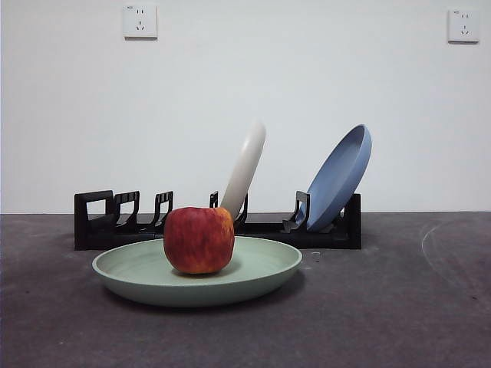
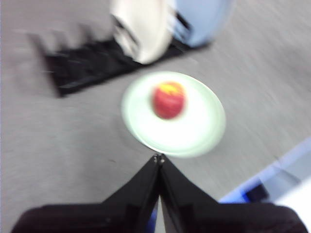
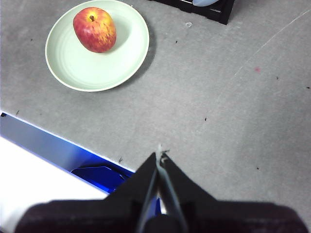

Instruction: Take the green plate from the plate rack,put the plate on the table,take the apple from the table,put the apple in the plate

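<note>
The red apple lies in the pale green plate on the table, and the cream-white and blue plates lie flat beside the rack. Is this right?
Not quite: the front view shows the cream-white plate and blue plate leaning upright in the black slotted plate rack; the rest holds.

The front camera sits low at the table [image 1: 430, 322] edge, looking level toward the wall. Both wrist cameras look down from higher up and farther back; all three share the green plate [image 1: 130, 270] holding the apple [image 1: 199, 239].
</note>
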Tool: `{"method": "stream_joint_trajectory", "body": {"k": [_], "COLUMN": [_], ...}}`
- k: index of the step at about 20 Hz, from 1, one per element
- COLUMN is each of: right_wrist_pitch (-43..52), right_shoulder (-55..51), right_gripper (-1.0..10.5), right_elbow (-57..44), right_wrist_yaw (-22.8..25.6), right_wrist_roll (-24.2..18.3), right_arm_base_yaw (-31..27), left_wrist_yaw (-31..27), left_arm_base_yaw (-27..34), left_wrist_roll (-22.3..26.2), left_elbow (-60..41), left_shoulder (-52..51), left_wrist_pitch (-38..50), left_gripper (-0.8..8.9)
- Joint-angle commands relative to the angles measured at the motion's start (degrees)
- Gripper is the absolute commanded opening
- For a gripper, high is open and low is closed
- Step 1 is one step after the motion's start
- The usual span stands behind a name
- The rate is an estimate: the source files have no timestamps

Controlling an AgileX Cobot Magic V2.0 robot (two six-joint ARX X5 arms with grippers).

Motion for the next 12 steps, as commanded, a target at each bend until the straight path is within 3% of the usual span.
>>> {"method": "stream_joint_trajectory", "body": {"k": [1, 3, 5, 8, 12], "right_wrist_pitch": [0.28, 0.33, 0.33, 0.31, 0.31], "right_shoulder": [-0.04, -0.02, 0.04, 0.04, 0.04], "right_gripper": [0.0, 0.0, 0.0, 0.0, 0.0], "right_elbow": [-0.26, -0.26, -0.26, -0.26, -0.26], "right_wrist_yaw": [0.2, 0.2, 0.17, 0.2, 0.2], "right_wrist_roll": [0.59, 0.59, 0.59, 0.59, 0.59], "right_arm_base_yaw": [0.04, 0.02, 0.02, 0.02, 0.02], "left_wrist_yaw": [4.2, 9.42, 17.7, 30.71, 33.05], "left_arm_base_yaw": [12.22, 22.6, 31.61, 42.77, 48.83], "left_wrist_roll": [1.95, 3.34, 6.58, 7.17, 7.74], "left_elbow": [-1.05, -5.44, -13.77, -29.22, -47.56], "left_shoulder": [-5.05, -10.91, -17.53, -26.91, -31.45], "left_wrist_pitch": [5.27, 15.76, 28.33, 45.18, 68.08], "left_gripper": [-0.03, -0.03, -0.03, -0.03, -0.03]}}
